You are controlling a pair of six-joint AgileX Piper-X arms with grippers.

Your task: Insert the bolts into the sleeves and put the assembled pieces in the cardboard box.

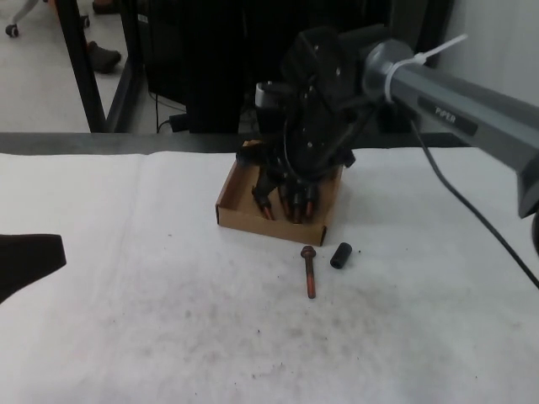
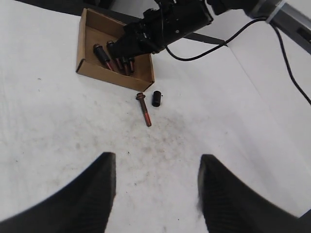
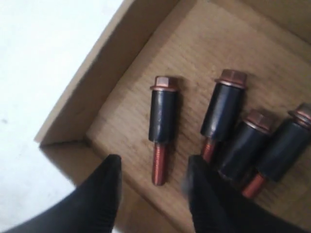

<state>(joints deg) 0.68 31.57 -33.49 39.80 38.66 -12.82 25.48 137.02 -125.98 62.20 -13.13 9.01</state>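
Four copper bolts in black sleeves (image 3: 163,116) lie in the shallow brown cardboard box (image 3: 82,92), under the released, empty right gripper (image 3: 154,162). One bare copper bolt (image 1: 309,271) and a short black sleeve (image 1: 340,255) (just beside each other, outside the box) await joining. The left gripper (image 2: 156,165) hangs spread, empty.

Right arm (image 1: 459,105) over cardboard box (image 1: 269,225)
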